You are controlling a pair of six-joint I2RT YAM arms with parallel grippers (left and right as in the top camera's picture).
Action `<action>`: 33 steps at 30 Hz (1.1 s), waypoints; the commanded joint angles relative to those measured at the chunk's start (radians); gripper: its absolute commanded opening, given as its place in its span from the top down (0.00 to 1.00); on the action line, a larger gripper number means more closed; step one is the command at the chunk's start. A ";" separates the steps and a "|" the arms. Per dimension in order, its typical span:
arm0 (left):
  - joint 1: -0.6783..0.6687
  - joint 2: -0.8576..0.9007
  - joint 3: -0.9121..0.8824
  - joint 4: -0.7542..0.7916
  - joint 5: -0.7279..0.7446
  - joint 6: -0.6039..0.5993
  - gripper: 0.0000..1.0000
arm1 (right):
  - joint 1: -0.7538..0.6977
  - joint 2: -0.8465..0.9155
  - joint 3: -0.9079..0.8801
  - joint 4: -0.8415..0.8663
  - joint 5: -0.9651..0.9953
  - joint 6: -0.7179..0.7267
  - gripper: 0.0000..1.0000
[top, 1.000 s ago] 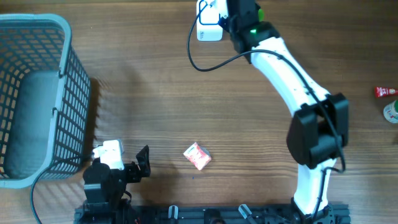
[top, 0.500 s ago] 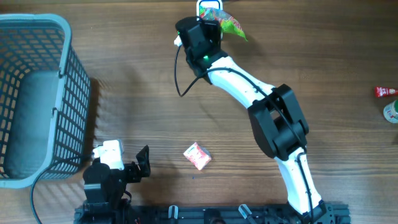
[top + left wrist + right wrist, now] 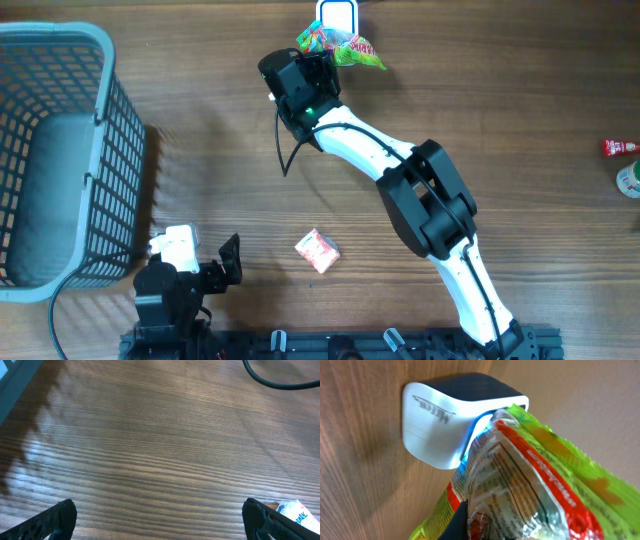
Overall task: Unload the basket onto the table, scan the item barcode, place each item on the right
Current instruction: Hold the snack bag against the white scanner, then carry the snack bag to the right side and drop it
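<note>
- the right gripper (image 3: pixel 320 56) is clamped on a green and red snack packet (image 3: pixel 343 46); in the right wrist view its dark fingers (image 3: pixel 462 522) pinch the crinkled lower edge of the packet (image 3: pixel 530 477).
- the packet is held up off the surface (image 3: pixel 530 70), and its printed side meets the lit blue window of the white scanner (image 3: pixel 442 422).
- in the overhead view the scanner (image 3: pixel 336 12) stands at the far edge of the surface, and the packet overlaps its near side.
- a black cable (image 3: pixel 283 140) loops down from the right wrist.
- the left gripper (image 3: pixel 159 507) has its jaws wide apart and holds nothing. it sits low over bare wood at the near left.
- a small red and white sachet (image 3: pixel 317 250) lies flat just to the right of the left gripper, apart from it.
- a grey basket (image 3: pixel 50 35) stands at the far left.
- a red tube (image 3: pixel 620 148) lies at the right edge.
</note>
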 commanded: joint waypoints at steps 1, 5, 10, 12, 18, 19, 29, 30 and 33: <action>0.003 -0.008 -0.011 0.002 -0.002 -0.006 0.00 | -0.010 -0.102 0.000 0.006 0.058 -0.016 0.96; 0.003 -0.008 -0.011 0.002 -0.002 -0.006 0.00 | -0.135 -0.272 0.000 -0.069 0.076 0.115 0.95; 0.003 -0.008 -0.011 0.002 -0.002 -0.006 0.00 | -0.439 -0.346 -0.003 -0.462 0.012 0.535 0.95; 0.003 -0.008 -0.011 0.002 -0.002 -0.006 0.00 | -0.557 -0.346 -0.037 -0.566 -0.096 0.690 0.95; 0.003 -0.008 -0.011 0.002 -0.002 -0.006 0.00 | -0.939 -0.315 -0.266 -0.523 -0.290 1.003 0.95; 0.003 -0.008 -0.011 0.002 -0.002 -0.006 0.00 | -0.979 -0.315 -0.293 -0.511 -0.325 1.070 0.95; 0.003 -0.008 -0.011 0.002 -0.002 -0.006 0.00 | -0.875 -0.520 -0.155 -0.592 -0.855 1.461 0.00; 0.003 -0.008 -0.011 0.002 -0.002 -0.006 0.00 | -0.826 -0.565 -0.155 -0.614 -0.974 1.534 0.00; 0.003 -0.008 -0.011 0.002 -0.002 -0.006 0.00 | -0.657 -0.629 -0.156 -0.703 -1.117 1.625 0.00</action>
